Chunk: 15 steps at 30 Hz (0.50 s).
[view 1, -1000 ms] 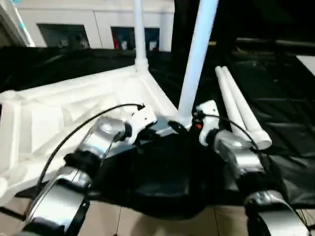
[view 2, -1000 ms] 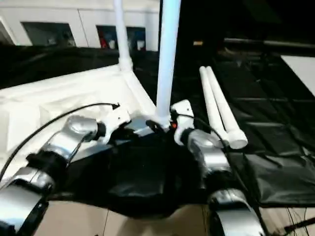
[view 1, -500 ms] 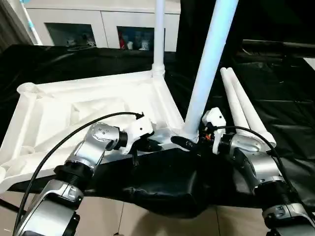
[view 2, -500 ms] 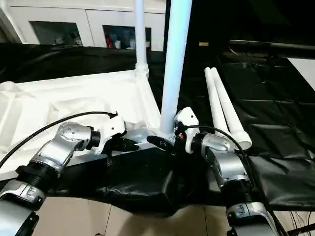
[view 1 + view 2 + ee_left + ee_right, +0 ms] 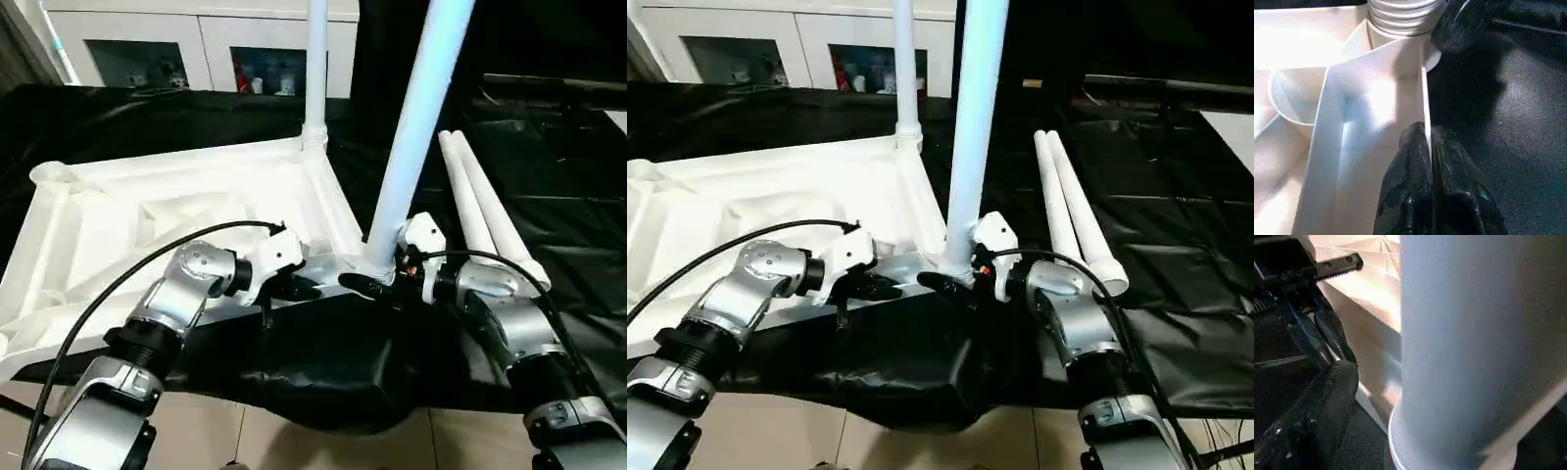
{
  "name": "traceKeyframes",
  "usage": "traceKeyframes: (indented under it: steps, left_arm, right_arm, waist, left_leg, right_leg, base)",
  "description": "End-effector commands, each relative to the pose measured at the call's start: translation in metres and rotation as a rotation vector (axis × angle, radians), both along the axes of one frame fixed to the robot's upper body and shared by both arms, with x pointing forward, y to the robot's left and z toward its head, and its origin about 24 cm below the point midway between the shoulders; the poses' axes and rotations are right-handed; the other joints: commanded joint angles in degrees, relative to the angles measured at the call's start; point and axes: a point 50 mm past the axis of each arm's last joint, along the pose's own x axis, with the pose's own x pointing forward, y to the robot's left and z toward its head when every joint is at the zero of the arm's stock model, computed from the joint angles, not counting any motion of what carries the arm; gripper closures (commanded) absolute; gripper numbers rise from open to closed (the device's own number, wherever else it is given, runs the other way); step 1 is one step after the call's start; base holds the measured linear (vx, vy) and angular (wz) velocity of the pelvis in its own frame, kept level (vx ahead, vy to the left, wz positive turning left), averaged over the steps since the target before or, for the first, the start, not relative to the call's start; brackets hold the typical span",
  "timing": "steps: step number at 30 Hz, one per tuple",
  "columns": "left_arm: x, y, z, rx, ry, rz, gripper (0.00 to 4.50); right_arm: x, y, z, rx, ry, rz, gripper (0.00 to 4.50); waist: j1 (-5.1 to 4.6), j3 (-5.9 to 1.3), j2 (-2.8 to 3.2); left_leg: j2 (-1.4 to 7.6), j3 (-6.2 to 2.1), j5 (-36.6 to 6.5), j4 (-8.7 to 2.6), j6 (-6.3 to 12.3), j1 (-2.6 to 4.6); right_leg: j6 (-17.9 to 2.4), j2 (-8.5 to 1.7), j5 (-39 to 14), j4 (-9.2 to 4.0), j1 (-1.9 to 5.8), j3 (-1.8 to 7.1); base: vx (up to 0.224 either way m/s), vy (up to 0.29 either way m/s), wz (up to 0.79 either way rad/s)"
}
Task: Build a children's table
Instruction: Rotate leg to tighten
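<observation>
Left gripper (image 5: 299, 287) is pinching the tabletop (image 5: 176, 211) rim; right gripper (image 5: 377, 284), fingers spread, is bracketing the near leg (image 5: 416, 127) at 3 o'clock.

Left wrist: fingers (image 5: 1410, 166) clamping the thin wall.

Right wrist: one finger (image 5: 1317, 406) lying beside the leg base.

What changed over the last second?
Mostly the camera view shifted. Left claw stays pinched on the tabletop rim; right claw stays open around the near leg. Far leg standing, two spare legs lying as before.
</observation>
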Motion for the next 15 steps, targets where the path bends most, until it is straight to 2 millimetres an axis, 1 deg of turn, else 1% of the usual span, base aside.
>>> traceKeyframes:
  steps: [1, 2, 5, 6, 7, 8, 9, 11, 13, 15]
  left_arm:
    - [-0.0043, -0.0053, -0.0022, 0.008, 0.023, -0.051, 4.50]
    - [-0.0043, -0.0052, -0.0020, 0.008, 0.024, -0.052, 4.50]
    - [-0.0045, -0.0050, -0.0023, 0.011, 0.029, -0.054, 4.50]
    - [-0.0048, -0.0049, -0.0024, 0.012, 0.032, -0.057, 4.50]
    - [-0.0050, -0.0048, -0.0024, 0.013, 0.033, -0.058, 4.50]
    - [-0.0051, -0.0048, -0.0024, 0.013, 0.033, -0.058, 4.50]
    - [-0.0052, -0.0046, -0.0025, 0.013, 0.033, -0.059, 4.50]
    - [-0.0058, -0.0038, -0.0035, 0.017, 0.037, -0.057, 4.50]
    - [-0.0060, -0.0037, -0.0037, 0.017, 0.038, -0.057, 4.50]
    - [-0.0063, -0.0035, -0.0037, 0.016, 0.039, -0.055, 4.50]
  right_arm:
    - [0.0017, 0.0001, 0.0032, -0.008, -0.011, 0.016, 0.30]
    - [0.0017, 0.0003, 0.0031, -0.004, -0.007, 0.018, 0.42]
    - [0.0020, -0.0003, 0.0026, -0.010, -0.010, 0.017, 0.71]
    - [0.0024, -0.0007, 0.0030, -0.005, -0.010, 0.013, 0.78]
    - [0.0025, -0.0008, 0.0033, -0.003, -0.010, 0.012, 0.78]
    - [0.0025, -0.0008, 0.0033, -0.003, -0.010, 0.012, 0.95]
    - [0.0026, -0.0009, 0.0035, -0.002, -0.011, 0.011, 1.05]
    - [0.0031, -0.0012, 0.0033, -0.006, -0.013, 0.013, 1.18]
    - [0.0030, -0.0012, 0.0029, -0.009, -0.013, 0.015, 1.37]
    - [0.0028, -0.0004, 0.0023, -0.013, -0.013, 0.020, 1.57]
  waist:
    - [-0.40, -2.77, -0.35]
    - [-0.39, -2.61, -0.24]
    - [-0.37, -2.48, -0.19]
    - [-0.34, -2.34, 0.18]
    - [-0.41, -2.32, 0.01]
    - [-0.38, -2.35, 0.03]
    - [-0.39, -2.27, 0.03]
    - [-0.40, -2.19, -0.10]
    - [-0.42, -2.03, -0.03]
    - [-0.44, -1.92, -0.15]
  left_leg:
    - [0.90, 0.35, -6.72, -3.57, 4.04, 0.24]
    - [0.90, 0.39, -6.48, -3.57, 4.13, 0.25]
    - [0.87, 0.36, -5.58, -3.56, 4.52, 0.15]
    - [0.92, 0.30, -5.56, -3.61, 4.49, 0.14]
    - [0.94, 0.38, -5.92, -3.62, 4.46, 0.25]
    - [0.95, 0.39, -5.96, -3.61, 4.47, 0.29]
    - [0.93, 0.36, -5.80, -3.63, 4.50, 0.18]
    - [0.95, 0.39, -5.86, -3.65, 4.50, 0.20]
    - [1.01, 0.40, -6.42, -3.74, 4.31, 0.28]
    - [1.01, 0.41, -6.38, -3.77, 4.27, 0.24]
  right_leg:
    - [-16.13, -3.08, 1.54, -3.48, 2.91, 1.69]
    - [-16.17, -3.03, 1.93, -3.48, 2.85, 1.72]
    - [-16.28, -3.05, 2.98, -3.37, 2.97, 1.70]
    - [-16.35, -3.11, 3.07, -3.37, 2.88, 1.69]
    - [-16.43, -3.04, 2.84, -3.46, 2.86, 1.67]
    - [-16.53, -3.05, 2.88, -3.44, 2.86, 1.69]
    - [-16.54, -3.05, 2.97, -3.40, 2.91, 1.68]
    - [-16.56, -3.07, 2.94, -3.44, 2.89, 1.71]
    - [-16.69, -3.12, 1.79, -3.54, 2.79, 1.71]
    - [-16.66, -3.13, 1.50, -3.56, 2.80, 1.76]
  base:
    - [0.000, 0.000, 0.00]
    - [0.000, 0.000, 0.00]
    - [0.000, 0.000, 0.00]
    - [0.000, 0.000, 0.00]
    - [0.000, 0.000, 0.00]
    - [0.000, 0.000, 0.00]
    - [0.000, 0.000, 0.00]
    - [0.000, 0.000, 0.00]
    - [0.000, 0.000, 0.00]
    - [0.000, 0.000, 0.00]
